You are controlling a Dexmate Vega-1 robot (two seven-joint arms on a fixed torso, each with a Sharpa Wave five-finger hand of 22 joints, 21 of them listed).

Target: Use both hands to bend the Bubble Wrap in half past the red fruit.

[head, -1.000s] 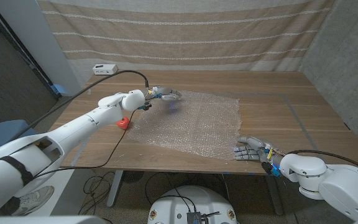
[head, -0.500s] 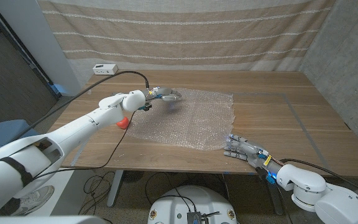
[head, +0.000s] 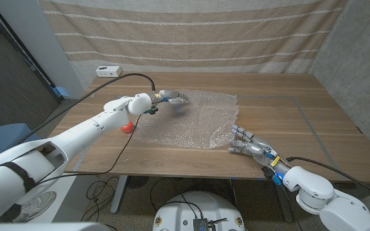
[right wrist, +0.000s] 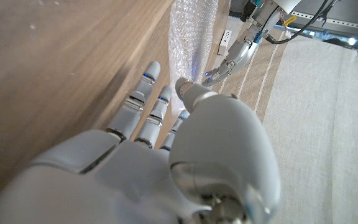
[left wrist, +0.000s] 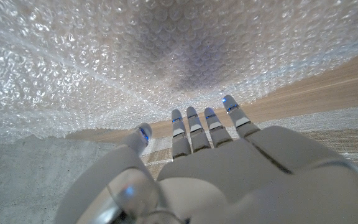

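The right hand (head: pixel 246 144), fingers extended and holding nothing, has pushed the Bubble Wrap (head: pixel 188 120)'s near right corner further toward the red fruit (head: pixel 128 126), while the left hand (head: pixel 172 99) stays open at its far edge.

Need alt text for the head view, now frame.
A sheet of bubble wrap lies on a wooden table; the robot's left hand is at its far left corner, the right hand at its near right corner. A small red fruit sits beside its left edge.

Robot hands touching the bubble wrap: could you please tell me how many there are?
2. The left hand is at the bubble wrap's far edge; the right hand is at its near right corner.
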